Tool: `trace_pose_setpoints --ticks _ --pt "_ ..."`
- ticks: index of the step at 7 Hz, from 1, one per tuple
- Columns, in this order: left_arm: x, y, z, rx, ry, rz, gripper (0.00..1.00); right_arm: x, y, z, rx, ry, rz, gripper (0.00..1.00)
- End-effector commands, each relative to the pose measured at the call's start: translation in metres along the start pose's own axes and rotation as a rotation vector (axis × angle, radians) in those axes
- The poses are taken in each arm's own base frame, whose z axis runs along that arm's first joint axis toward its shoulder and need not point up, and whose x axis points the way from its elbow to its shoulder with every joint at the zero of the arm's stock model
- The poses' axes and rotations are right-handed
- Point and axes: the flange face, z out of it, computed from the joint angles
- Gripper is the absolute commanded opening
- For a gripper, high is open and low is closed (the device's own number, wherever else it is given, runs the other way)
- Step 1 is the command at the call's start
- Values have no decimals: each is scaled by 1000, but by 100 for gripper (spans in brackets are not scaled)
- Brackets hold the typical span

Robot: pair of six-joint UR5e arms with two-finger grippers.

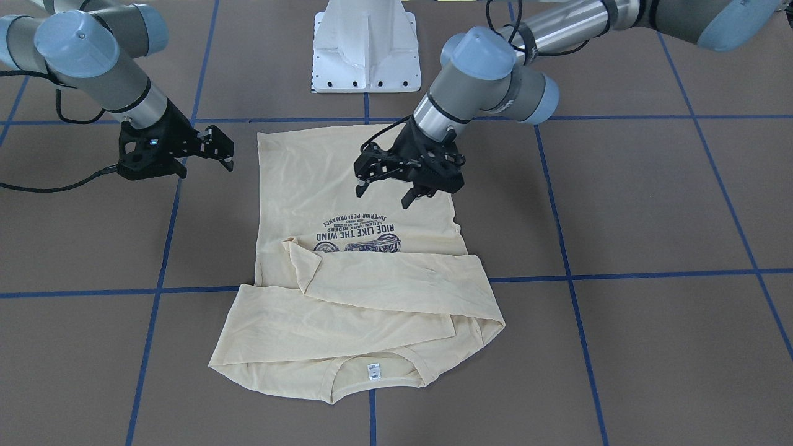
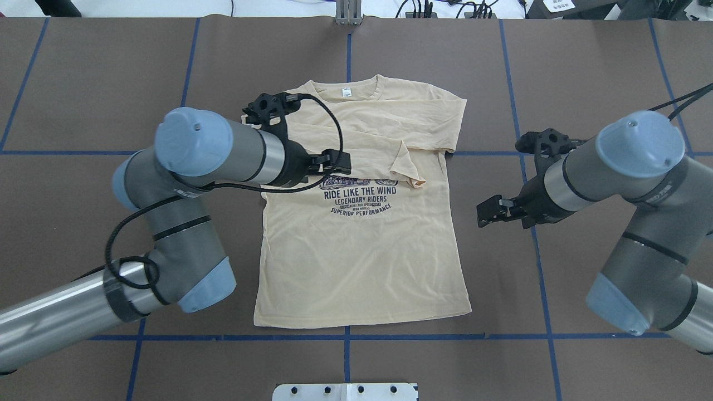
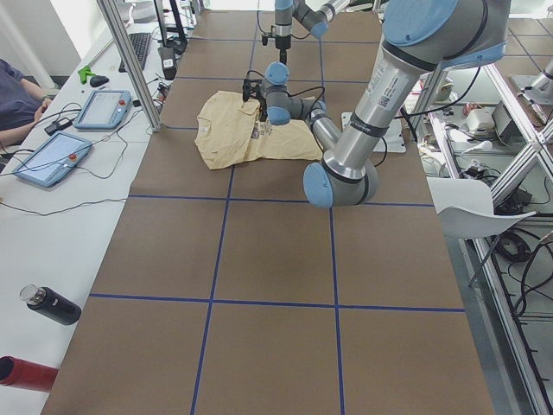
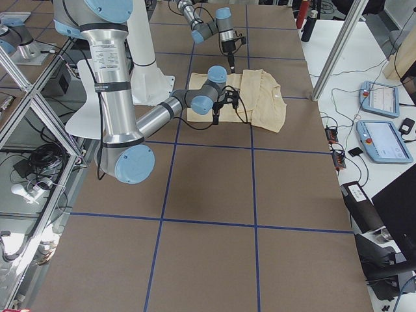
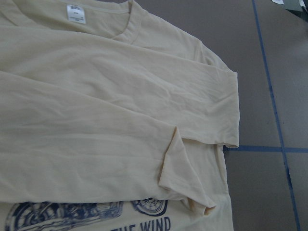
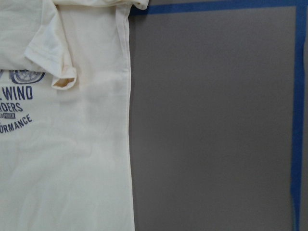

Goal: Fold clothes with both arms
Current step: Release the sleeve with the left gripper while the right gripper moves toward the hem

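Observation:
The cream-yellow T-shirt [image 2: 362, 262] lies flat and print-up in the middle of the table, also seen from the front [image 1: 372, 291]. Both long sleeves are folded across its chest, and one cuff [image 2: 409, 172] rests just above the navy print [image 2: 359, 197]. The white neck label [image 2: 346, 92] is on the far side from the robot. My left gripper [image 1: 387, 189] hovers open over the shirt's body beside the print, holding nothing. My right gripper [image 2: 486, 213] stands open above bare table, just off the shirt's right edge. Both wrist views show only cloth [image 5: 96, 120] [image 6: 72, 168] and table.
The white pedestal base [image 1: 365, 49] stands at the robot's edge of the table. Blue tape lines [image 2: 348, 337] mark a grid on the brown surface. In the exterior left view, a side table holds two tablets [image 3: 104, 108], a dark bottle [image 3: 52, 304] and a seated person's arm [image 3: 13, 95].

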Motion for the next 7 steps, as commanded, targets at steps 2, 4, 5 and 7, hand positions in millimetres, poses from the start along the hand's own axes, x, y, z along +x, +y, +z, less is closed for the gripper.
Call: trace_pose_setpoints --ticks 2,4,5,7 --pt "-26 25 -70 -16 -60 11 100 -35 55 49 -12 22 -1 100" --pt "-59 31 -71 -31 -108 54 100 -39 65 57 -36 28 -12 100" --pt "-70 33 -70 -37 -125 63 100 -40 72 62 -46 36 -18 100" --pt "-75 34 -71 -50 -129 59 100 -39 82 70 -68 46 -27 100"
